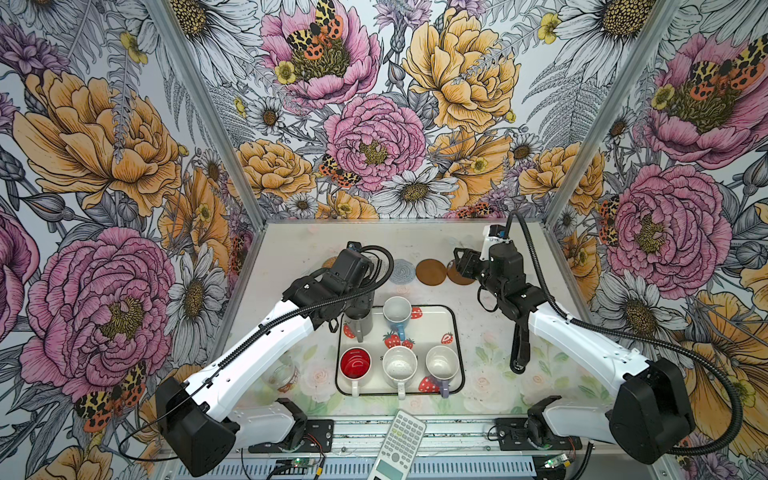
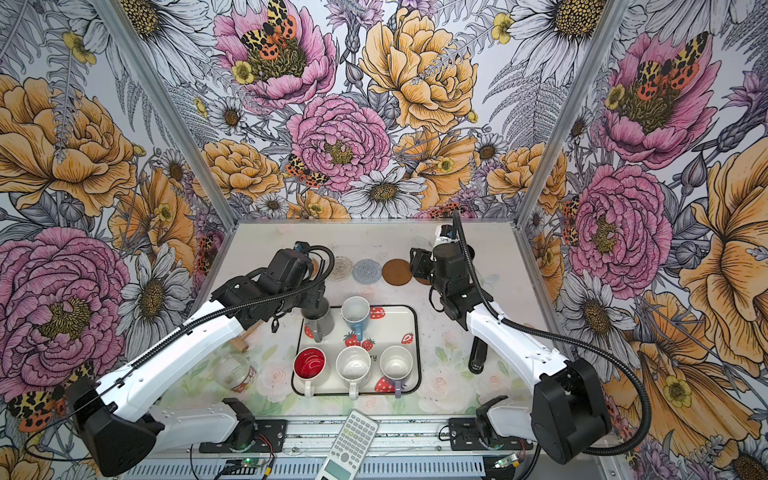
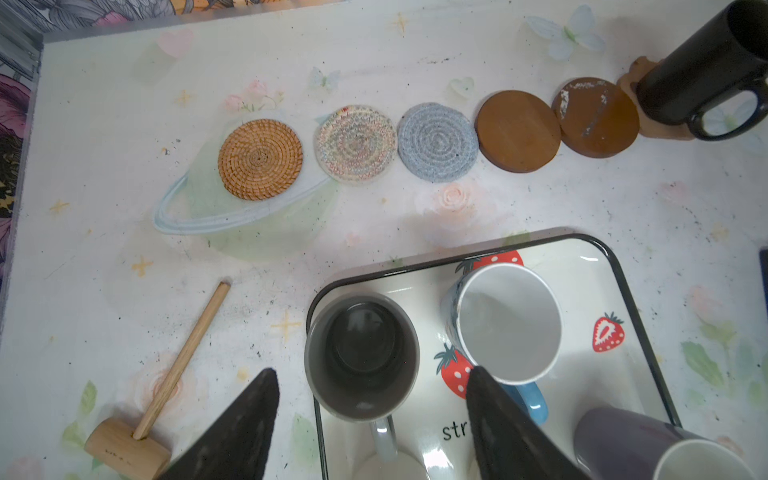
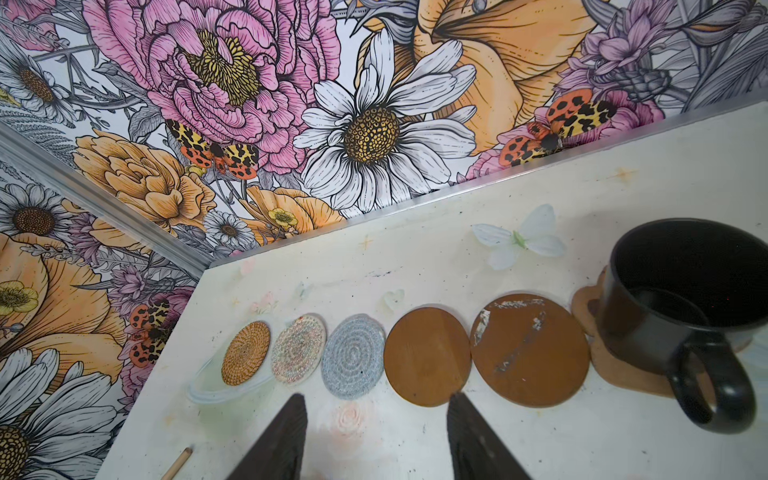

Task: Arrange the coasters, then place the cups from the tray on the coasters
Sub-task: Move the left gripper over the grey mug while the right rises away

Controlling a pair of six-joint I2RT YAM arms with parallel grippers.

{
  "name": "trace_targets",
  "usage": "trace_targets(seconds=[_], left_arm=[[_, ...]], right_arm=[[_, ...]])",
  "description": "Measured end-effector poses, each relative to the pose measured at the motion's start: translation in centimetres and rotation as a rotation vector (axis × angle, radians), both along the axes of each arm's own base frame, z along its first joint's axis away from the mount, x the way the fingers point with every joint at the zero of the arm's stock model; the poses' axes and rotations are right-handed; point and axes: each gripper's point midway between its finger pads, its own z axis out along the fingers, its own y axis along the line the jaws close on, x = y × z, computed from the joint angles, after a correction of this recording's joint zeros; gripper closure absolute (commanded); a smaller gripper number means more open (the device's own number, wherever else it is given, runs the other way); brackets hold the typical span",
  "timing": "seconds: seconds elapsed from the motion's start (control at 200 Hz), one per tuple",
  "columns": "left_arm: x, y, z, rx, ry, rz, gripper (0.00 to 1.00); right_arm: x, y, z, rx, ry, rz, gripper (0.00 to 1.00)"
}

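Left wrist view: my left gripper, jaws spread, is above tall grey mug; handle toward 6 o'clock in both top views.

White tray carrying black lowercase letters "str" on its floor in the left wrist view, the rest of the word being hidden, the same tray showing the ending "ry" in a top view, calculator key markings being too small to read.
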Motion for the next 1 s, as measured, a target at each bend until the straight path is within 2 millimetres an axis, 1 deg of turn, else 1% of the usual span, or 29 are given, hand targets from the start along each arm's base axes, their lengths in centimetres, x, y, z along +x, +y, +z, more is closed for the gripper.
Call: trace_targets(seconds=[0.09, 0.26, 0.37, 0.57, 0.746, 0.926, 1.001], left_arm=[[-1.2, 0.0, -0.9, -0.011, 0.028, -0.001, 0.28], [-3.1, 0.7, -4.2, 0.010, 0.115, 0.024, 0.28], [-3.8, 1.1, -5.6, 0.014, 0.153, 0.051, 0.29], [-4.6, 1.5, -6.4, -0.002, 0.173, 0.078, 0.30], [-5.1, 1.4, -7.7, -0.010, 0.204, 0.083, 0.32], [-5.1, 1.0, -8.9, -0.015, 0.223, 0.089, 0.33], [-5.0, 0.8, -9.5, -0.013, 0.232, 0.089, 0.35]], right_arm=[[-0.1, -0.1, 0.1, 0.001, -0.003, -0.002, 0.44], [-0.1, -0.1, 0.1, 0.001, -0.005, -0.002, 0.44], [-0.1, -0.1, 0.1, 0.001, -0.004, -0.002, 0.44], [-0.1, -0.1, 0.2, 0.003, -0.008, -0.002, 0.44], [0.1, 0.1, 0.1, 0.006, -0.010, 0.001, 0.44], [0.2, 0.2, -0.2, 0.006, -0.005, 0.007, 0.44], [0.2, 0.2, -0.1, 0.007, -0.008, 0.008, 0.44]])
